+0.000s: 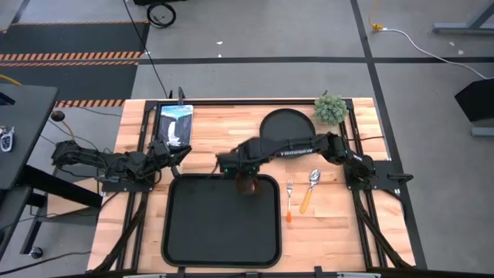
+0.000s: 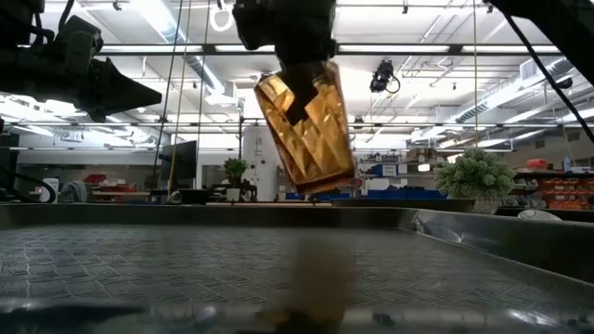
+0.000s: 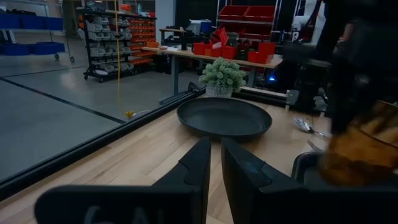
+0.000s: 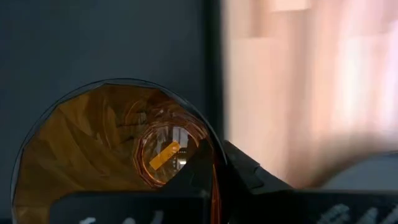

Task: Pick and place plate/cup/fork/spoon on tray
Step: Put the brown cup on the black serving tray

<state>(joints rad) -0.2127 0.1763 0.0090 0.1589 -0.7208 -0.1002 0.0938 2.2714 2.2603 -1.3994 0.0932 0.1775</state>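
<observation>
The amber cup [image 2: 311, 130] hangs tilted above the far part of the black tray [image 1: 220, 232], held by my right gripper [image 1: 241, 176], which reaches in from the table's right. The black plate [image 1: 287, 123] lies flat on the wood beyond the tray. The fork [image 1: 289, 199] and the spoon [image 1: 310, 189] lie side by side on the table just right of the tray. My left gripper [image 3: 215, 163] is shut and empty, above the table near the tray's far left corner. My right gripper holds the cup by its rim wall [image 4: 215, 186], with one finger [image 2: 297, 100] inside the cup and the other outside. The fingers come from above, slanting down into the open mouth. The cup is lifted clear of the tray and tilted, its base lowest.
A small potted plant [image 1: 330, 108] stands at the far right beside the plate. A flat device with a pictured screen [image 1: 176, 123] lies at the far left. The tray's floor [image 2: 186, 269] is bare in the low view.
</observation>
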